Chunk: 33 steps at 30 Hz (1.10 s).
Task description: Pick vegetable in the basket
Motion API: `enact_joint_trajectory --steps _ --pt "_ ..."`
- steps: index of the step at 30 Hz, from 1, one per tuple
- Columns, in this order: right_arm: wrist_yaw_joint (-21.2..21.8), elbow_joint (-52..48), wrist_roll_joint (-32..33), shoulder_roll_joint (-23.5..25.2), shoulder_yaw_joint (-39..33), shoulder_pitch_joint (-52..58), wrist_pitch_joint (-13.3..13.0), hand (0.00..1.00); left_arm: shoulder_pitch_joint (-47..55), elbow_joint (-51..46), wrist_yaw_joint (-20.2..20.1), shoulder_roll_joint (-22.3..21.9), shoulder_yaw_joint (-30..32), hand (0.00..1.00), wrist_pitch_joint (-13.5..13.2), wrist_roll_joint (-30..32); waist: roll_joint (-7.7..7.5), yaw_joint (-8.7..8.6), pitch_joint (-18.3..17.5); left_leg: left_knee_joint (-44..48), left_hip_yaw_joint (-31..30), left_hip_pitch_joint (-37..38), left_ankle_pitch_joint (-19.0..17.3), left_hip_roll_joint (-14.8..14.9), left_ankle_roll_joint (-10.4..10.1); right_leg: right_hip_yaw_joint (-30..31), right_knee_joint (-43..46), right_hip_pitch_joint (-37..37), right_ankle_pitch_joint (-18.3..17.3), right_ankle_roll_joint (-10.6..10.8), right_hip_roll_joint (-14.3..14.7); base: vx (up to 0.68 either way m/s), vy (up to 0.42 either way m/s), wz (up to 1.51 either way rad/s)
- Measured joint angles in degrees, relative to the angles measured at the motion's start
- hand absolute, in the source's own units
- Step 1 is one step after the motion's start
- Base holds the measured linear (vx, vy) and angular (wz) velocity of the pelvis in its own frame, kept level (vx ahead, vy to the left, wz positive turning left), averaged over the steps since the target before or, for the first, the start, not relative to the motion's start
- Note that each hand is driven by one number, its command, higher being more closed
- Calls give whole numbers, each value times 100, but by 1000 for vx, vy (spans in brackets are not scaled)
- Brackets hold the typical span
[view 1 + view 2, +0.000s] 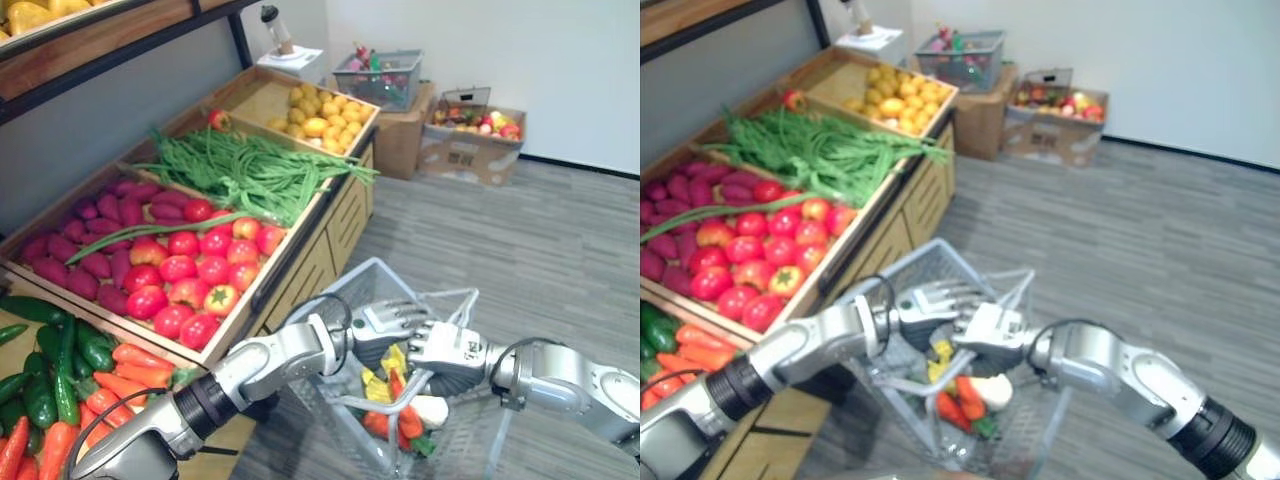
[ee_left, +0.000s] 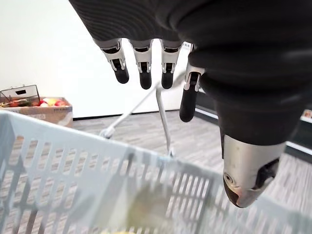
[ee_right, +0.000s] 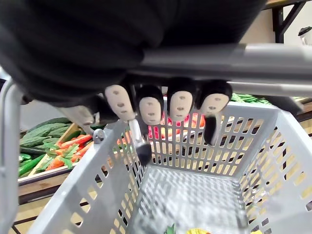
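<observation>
Two hands over the basket: right hand curls round the handles to carry it, left hand hovers spread, empty, at its ten o'clock rim.

Pale grey slotted basket sits upright at 5 o'clock in the head view; two metal handles are raised together across its top; inside, orange carrots heaped in the middle; yellow vegetable at their 11 o'clock; white vegetable at 3 o'clock.
</observation>
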Motion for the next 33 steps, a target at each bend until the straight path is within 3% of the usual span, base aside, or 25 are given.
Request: enact_joint_trajectory --steps 5,8,11,15,20,24,28,33 --pt "-38 94 -179 225 -349 282 -4 100 627 -725 403 -63 697 0 48 -410 -2 9 1 -11 -51 -3 9 -2 13 -61 7 24 -23 -6 -11 -13 -30 7" --pt "-166 334 -436 497 -558 503 29 100 1079 -929 513 -370 1264 0 139 -428 -10 34 3 -17 -85 -9 12 -11 18 -90 6 39 -34 -5 -25 -15 -33 5" --pt "-216 536 -660 733 -763 681 51 100 1626 -1121 688 -841 2075 0 305 -917 -24 37 2 -44 -180 -33 29 -35 39 -139 5 47 -52 6 -48 -16 -33 9" --pt "-414 1048 -897 1013 -991 685 160 100 2171 -1357 1141 -1790 2990 0 598 -1631 -125 61 -15 -143 -346 -110 122 -113 80 -278 -1 46 -41 -22 -118 -18 -35 18" --pt "-633 1887 -1180 1133 -1142 643 381 100 2706 -1664 1701 -2681 3377 0 787 -2458 -229 181 -22 -395 -621 -141 293 -268 125 -509 -81 140 -38 -25 -222 -13 -39 27" --pt "-770 2715 -1321 1203 -1304 605 508 100 2880 -1932 2079 -2805 3412 0 721 -2665 -316 244 -51 -575 -1003 -309 467 -396 173 -884 -182 215 -36 -27 -315 -17 -54 55" --pt "-984 4010 -1311 1700 -2014 662 713 100 3198 -1933 2281 -3036 3732 0 571 -2856 -373 328 -77 -826 -1601 -528 728 -552 230 -1453 -316 355 -35 -29 -449 -12 -31 71" --pt "-1439 5257 -1102 2907 -3546 1293 1174 100 3620 -1596 2588 -3297 4713 0 537 -2896 -427 407 -122 -1296 -2358 -704 1095 -764 284 -2150 -509 593 -48 -44 -575 -3 -4 80"
